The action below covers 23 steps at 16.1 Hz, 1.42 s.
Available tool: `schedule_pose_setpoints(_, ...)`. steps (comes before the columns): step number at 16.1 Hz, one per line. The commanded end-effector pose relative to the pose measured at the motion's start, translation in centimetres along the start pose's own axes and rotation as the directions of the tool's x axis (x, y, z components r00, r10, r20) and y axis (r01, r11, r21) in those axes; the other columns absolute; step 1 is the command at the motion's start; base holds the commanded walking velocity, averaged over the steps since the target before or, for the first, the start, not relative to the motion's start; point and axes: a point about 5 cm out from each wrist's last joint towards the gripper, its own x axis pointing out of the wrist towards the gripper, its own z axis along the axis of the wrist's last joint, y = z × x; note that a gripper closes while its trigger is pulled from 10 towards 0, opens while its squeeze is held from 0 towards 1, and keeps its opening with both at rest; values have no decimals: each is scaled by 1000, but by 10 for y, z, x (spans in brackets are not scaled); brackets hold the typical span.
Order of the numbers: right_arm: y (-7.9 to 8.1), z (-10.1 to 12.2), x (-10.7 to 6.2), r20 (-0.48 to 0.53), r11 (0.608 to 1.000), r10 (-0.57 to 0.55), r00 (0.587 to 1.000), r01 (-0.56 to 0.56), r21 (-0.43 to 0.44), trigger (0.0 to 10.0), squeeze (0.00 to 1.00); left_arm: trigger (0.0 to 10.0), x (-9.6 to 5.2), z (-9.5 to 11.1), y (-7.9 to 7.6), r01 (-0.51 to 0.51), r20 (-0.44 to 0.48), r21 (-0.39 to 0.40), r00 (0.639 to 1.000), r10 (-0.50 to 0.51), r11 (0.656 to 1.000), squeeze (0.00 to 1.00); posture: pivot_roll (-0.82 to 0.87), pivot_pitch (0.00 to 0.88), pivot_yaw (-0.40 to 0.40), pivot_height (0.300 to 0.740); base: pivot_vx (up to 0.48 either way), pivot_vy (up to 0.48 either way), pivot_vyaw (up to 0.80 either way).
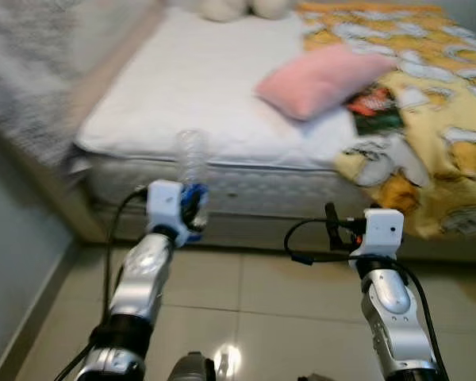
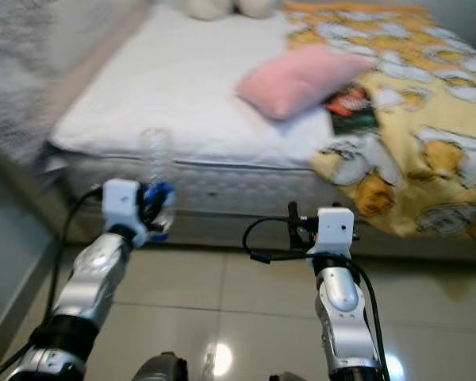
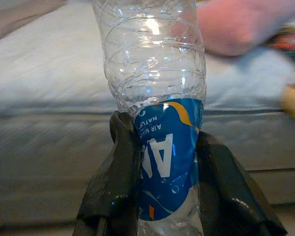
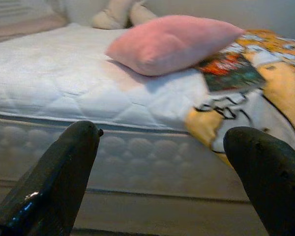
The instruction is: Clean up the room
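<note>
Your left gripper [image 3: 169,196] is clenched on the clear plastic bottle [image 3: 152,78], held upright near the foot of the bed [image 1: 214,87]. Your right gripper [image 4: 162,162] is spread wide with nothing between its fingers. Judged progress: bottle collected, not yet disposed of; pink pillow [image 1: 321,79] and yellow blanket [image 1: 436,119] remain untidied on the far right.

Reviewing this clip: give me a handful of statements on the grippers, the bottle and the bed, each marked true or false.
1. The left gripper is shut on the plastic bottle. True.
2. The bottle has a red label. False: its label is blue.
3. The right gripper holds the pink pillow. False: it is open and empty, short of the bed.
4. The pink pillow lies on the white mattress. True.
5. The yellow patterned blanket covers the bed's left side. False: it lies on the right.
</note>
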Motion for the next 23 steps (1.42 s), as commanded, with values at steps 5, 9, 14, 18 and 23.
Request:
schedule_pose_setpoints(5,1,2,0,-3,1000,-4,1000,4,-3,10000,0,10000,3,9,-13,48,39,6,998,-48,999,0,-29,0,42,700,0,-177,590)
schedule_pose_setpoints(9,-4,1,1,-6,1000,-15,1000,15,-9,10000,0,10000,4,15,-15,45,59,13,997,-45,999,0,-30,0,40,700,0,-420,572)
schedule_pose_setpoints(14,-7,1,-2,-8,1000,-25,1000,25,-14,10000,0,10000,-4,13,-10,43,52,37,998,-45,998,0,-28,0,41,700,0,-422,570)
schedule_pose_setpoints(18,-7,-1,-1,-20,999,-34,999,34,5,10000,0,10000,-4,11,-5,18,36,30,999,-19,999,0,-16,0,39,700,60,-210,548)
schedule_pose_setpoints(23,-4,-1,1,-15,1000,4,1000,-4,-3,10000,0,10000,-6,6,1,-27,20,70,999,26,997,0,3,0,15,700,0,0,523)
